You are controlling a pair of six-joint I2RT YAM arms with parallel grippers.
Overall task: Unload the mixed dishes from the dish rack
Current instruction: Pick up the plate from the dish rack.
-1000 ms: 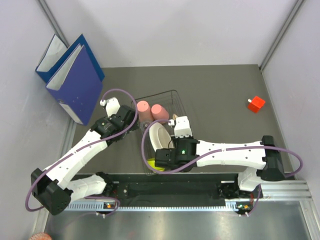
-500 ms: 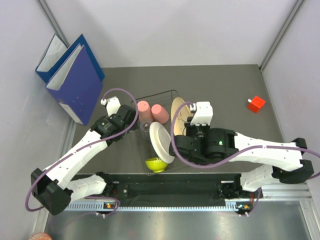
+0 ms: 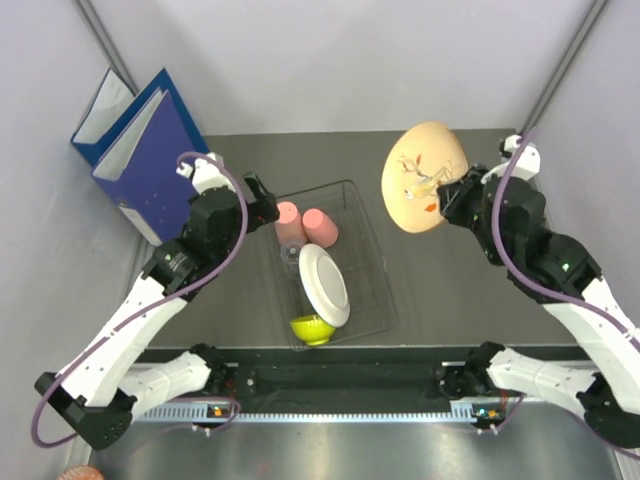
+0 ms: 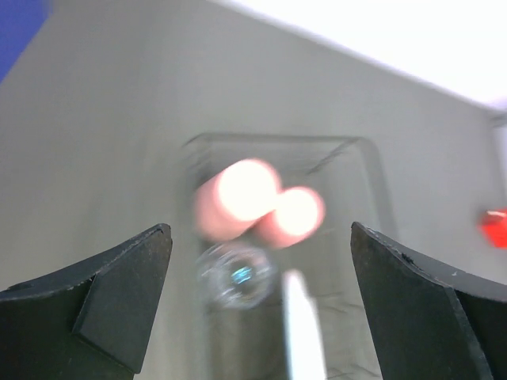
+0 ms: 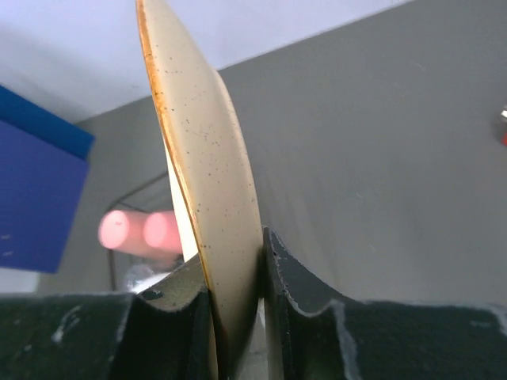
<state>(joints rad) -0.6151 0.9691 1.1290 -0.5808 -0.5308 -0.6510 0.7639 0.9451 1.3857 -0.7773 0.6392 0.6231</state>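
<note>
Tan patterned plate (image 3: 424, 176) clamped at rim by right gripper (image 5: 234, 294), left gripper (image 4: 257, 237) fully open, empty, prob. above dish rack (image 3: 368, 268)

Tan patterned plate (image 3: 425, 177): held high on edge, face to the room, rim pinched in the right tool (image 3: 447, 197), right of the rack; dish rack (image 3: 318, 187): black wire basket, holding: left pink cup (image 3: 288, 220) and right pink cup (image 3: 320, 226), touching, far end; clear glass (image 3: 291, 255) just nearer; white plate (image 3: 325, 285) leaning mid-rack; lime-yellow bowl (image 3: 313, 328) at near end.
</note>
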